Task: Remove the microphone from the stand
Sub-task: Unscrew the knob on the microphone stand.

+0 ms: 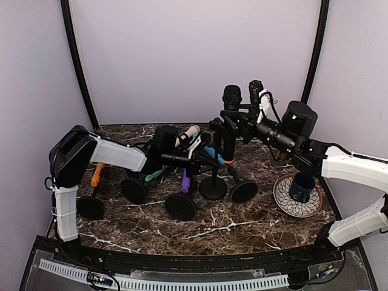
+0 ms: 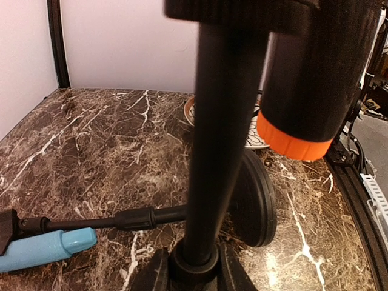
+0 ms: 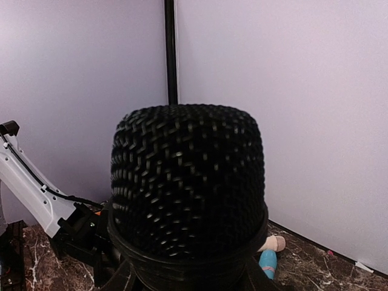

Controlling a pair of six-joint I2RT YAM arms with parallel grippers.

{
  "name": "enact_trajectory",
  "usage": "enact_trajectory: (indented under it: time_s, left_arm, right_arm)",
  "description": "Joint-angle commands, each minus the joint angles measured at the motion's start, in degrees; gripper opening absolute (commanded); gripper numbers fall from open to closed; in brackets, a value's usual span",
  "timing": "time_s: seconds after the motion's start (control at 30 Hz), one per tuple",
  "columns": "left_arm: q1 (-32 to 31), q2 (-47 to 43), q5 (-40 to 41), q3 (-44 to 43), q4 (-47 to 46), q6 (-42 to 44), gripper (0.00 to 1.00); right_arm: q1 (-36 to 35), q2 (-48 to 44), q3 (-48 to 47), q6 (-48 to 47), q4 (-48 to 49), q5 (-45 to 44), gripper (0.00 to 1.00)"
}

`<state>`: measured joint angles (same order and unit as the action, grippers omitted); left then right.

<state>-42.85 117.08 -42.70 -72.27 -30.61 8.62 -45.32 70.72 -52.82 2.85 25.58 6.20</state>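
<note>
Microphone [image 1: 231, 97] stands upright at centre frame in its stand [image 1: 213, 188], mesh head up, orange end down, with the right gripper [image 1: 230, 127] clamped round its body; the right wrist view shows that head up close, while the left wrist view catches the left gripper [image 2: 194, 274] pinching the stand's pole.

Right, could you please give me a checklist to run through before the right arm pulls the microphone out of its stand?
1. Left gripper jaws closed on the black stand pole: ok.
2. Right gripper set around the black mesh-headed microphone, below its head: ok.
3. Right jaws gripping firmly: cannot tell.
4. Microphone free of the stand: not ok, it sits in its holder.
5. Round stand base flat on the brown marble table: ok.
</note>
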Motion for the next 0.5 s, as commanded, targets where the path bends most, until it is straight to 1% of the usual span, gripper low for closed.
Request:
enact_trajectory:
  time_s: [0.0, 0.03, 0.07, 0.1, 0.13, 0.3, 0.37, 0.47]
  left_arm:
    - [-1.07, -0.27, 3.12, -0.03, 1.78, 0.17, 0.09]
    - [-1.21, -0.47, 4.19, 0.22, 1.69, 0.21, 0.08]
    - [-1.70, -0.76, 7.03, 0.78, 1.47, 0.09, 0.04]
    - [-1.92, -0.95, 8.52, 1.35, 1.11, -0.09, 0.02]
    - [-2.31, -1.21, 11.72, 1.57, 1.01, -0.86, 0.00]
    - [-4.41, -2.45, 23.14, 3.14, 0.75, -5.65, 0.00]
    - [-6.04, -2.93, 29.54, 3.13, 1.59, -7.71, 0.00]
    - [-7.27, -3.44, 34.11, 2.91, 2.66, -12.55, 0.00]
  right_arm:
    - [-0.03, -1.05, 1.33, -0.03, 2.02, -0.79, 0.25]
    - [-0.11, -1.19, 1.44, 0.03, 2.12, -1.25, 0.24]
    - [-0.16, -1.32, 1.53, 0.07, 2.12, -1.75, 0.23]
    - [-0.21, -1.39, 1.61, 0.04, 2.16, -2.18, 0.22]
    - [-0.30, -1.66, 1.78, 0.05, 2.20, -2.73, 0.22]
    - [-1.01, -1.82, 2.19, -0.16, 2.16, -5.27, 0.20]
    - [-1.56, -1.79, 2.19, -0.42, 1.98, -6.00, 0.20]
    - [-2.36, -1.57, 2.11, -0.84, 1.80, -9.15, 0.19]
